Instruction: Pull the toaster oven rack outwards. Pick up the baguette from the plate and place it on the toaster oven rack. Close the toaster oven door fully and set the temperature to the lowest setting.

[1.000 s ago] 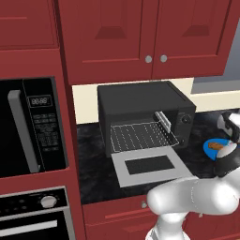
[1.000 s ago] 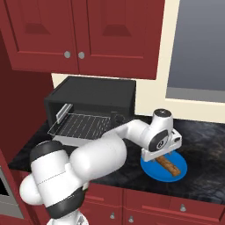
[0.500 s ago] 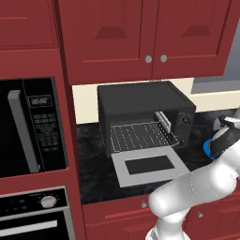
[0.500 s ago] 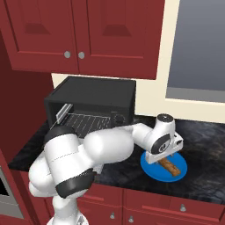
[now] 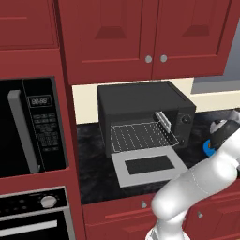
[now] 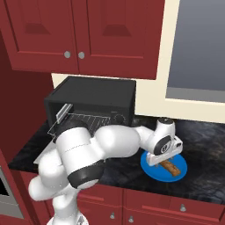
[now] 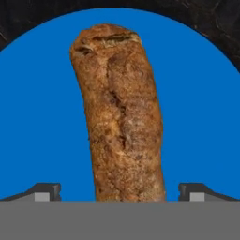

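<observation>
Blue plate point(image 7: 42, 117), baguette point(image 7: 124, 117) between open fingers point(image 7: 44, 191); hand lower than before

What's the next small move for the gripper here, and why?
Probably close the jaws on the baguette. In the hand view the gripper is open, one fingertip on each side of the loaf, which lies on the plate. The toaster oven rack is already pulled out over the lowered toaster oven door, so picking up comes next.
</observation>
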Controlling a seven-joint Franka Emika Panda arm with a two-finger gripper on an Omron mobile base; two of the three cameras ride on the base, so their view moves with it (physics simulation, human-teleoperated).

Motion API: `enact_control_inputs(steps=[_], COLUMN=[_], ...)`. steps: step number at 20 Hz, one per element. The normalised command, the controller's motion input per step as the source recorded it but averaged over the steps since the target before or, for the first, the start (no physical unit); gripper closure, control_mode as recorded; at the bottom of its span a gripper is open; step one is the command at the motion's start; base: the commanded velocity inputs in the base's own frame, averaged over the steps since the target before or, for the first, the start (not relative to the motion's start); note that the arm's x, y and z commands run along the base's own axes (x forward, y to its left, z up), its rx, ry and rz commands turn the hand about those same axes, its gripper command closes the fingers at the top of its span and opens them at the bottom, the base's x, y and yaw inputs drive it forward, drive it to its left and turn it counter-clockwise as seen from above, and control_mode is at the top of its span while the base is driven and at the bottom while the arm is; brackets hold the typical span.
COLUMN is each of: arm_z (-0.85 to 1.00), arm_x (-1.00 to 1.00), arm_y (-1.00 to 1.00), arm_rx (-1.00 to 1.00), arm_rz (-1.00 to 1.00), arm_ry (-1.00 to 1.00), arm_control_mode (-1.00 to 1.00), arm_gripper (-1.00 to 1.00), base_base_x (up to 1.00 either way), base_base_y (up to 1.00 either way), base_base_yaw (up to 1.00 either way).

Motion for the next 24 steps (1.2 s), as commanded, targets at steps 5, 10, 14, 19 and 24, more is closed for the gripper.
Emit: enact_control_inputs(steps=[5,10,14,19,24], arm_z=[-0.24,-0.04,0.72,0.98,0.70], arm_x=[0.03,-0.12,-0.45,-0.68,-0.96], arm_y=[-0.01,0.03,0.23,0.37,0.82], arm_rx=[0.02,0.02,0.04,0.00,0.00], arm_rz=[0.01,0.01,0.00,-0.01,0.00], arm_ry=[0.06,0.02,-0.08,-0.15,-0.10], arm_control_mode=[-1.00,-1.00,-1.00,-1.00,-1.00], arm_gripper=[-1.00,1.00,1.00,1.00,1.00], base_base_x=[0.00,0.00,0.00,0.00,0.00], base_base_y=[0.00,0.00,0.00,0.00,0.00], base_base_yaw=[0.00,0.00,0.00,0.00,0.00])
